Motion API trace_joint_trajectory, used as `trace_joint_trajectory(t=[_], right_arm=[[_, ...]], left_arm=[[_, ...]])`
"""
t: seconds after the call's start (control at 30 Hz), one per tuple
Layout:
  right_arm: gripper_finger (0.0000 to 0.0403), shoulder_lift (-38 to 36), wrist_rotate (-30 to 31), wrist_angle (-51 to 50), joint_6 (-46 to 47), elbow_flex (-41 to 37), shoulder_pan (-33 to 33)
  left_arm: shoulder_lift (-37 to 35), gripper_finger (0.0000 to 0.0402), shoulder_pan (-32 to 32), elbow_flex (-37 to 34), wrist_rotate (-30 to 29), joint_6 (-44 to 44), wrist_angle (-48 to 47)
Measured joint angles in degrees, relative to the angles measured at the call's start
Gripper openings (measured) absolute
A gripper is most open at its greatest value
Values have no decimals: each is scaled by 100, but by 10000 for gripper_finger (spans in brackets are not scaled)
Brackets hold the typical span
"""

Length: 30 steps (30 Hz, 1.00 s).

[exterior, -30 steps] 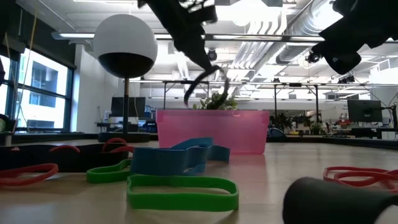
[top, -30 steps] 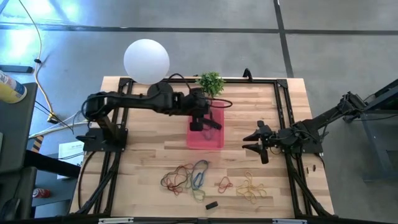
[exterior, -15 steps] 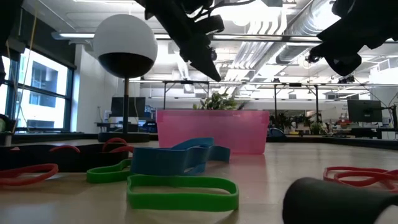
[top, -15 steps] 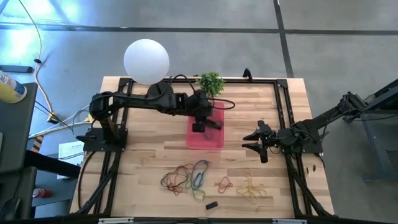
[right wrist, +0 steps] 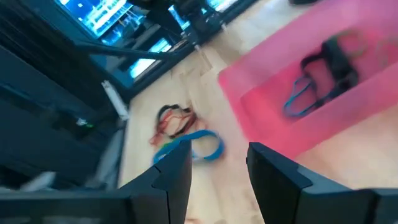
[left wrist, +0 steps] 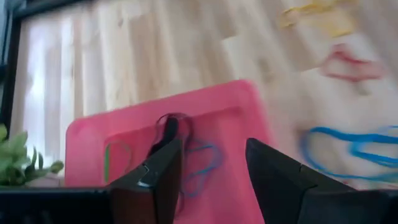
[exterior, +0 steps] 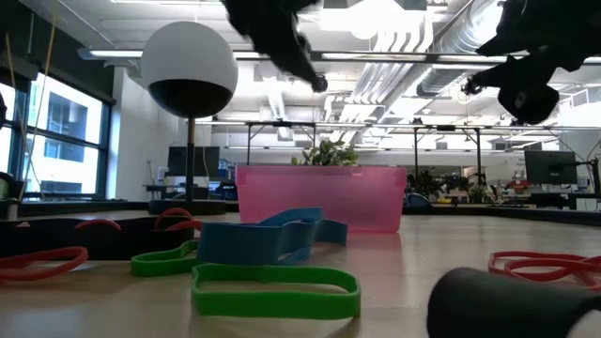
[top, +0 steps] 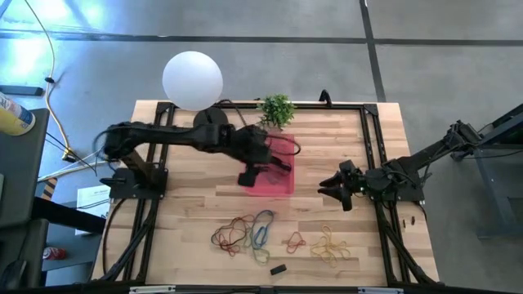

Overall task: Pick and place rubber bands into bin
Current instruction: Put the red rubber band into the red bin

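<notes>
High view is showing the left claw [top: 249, 176] hanging with fingers apart and empty at the bin's [top: 282, 184] left edge, while the right claw [top: 341, 186], also apart and holding nothing, is waiting to the bin's right. Several rubber bands [left wrist: 186, 155] are lying inside the bin, and the rest [top: 245, 233] are sitting tangled near the worktop's [top: 188, 212] near edge. Reaching into that cluster is likely risking several loops lifting at once and one dropping short of the bin, though bare worktop between bin and bands is leaving open room.
</notes>
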Motion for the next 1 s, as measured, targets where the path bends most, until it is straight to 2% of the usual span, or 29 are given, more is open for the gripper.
trace_joint_trajectory(t=[0.2,0.33,0.6,0.8,1.0], right_arm=[[145,0,-995,-1,598,0,2],[145,-2,-938,3,601,0,-57],[145,167,-861,56,367,0,-103],[145,580,-782,73,324,0,-105],[145,1229,-1257,978,-41,0,-6]], left_arm=[[-840,166,-956,0,-303,-118,-479],[-1163,166,-1779,4,-775,-461,-786],[-1211,166,-3282,-147,-1740,-1526,-1821],[-1209,166,-3828,-716,-1865,-2567,-1950],[-1204,166,-4026,-1351,-1746,-2757,-1001]])
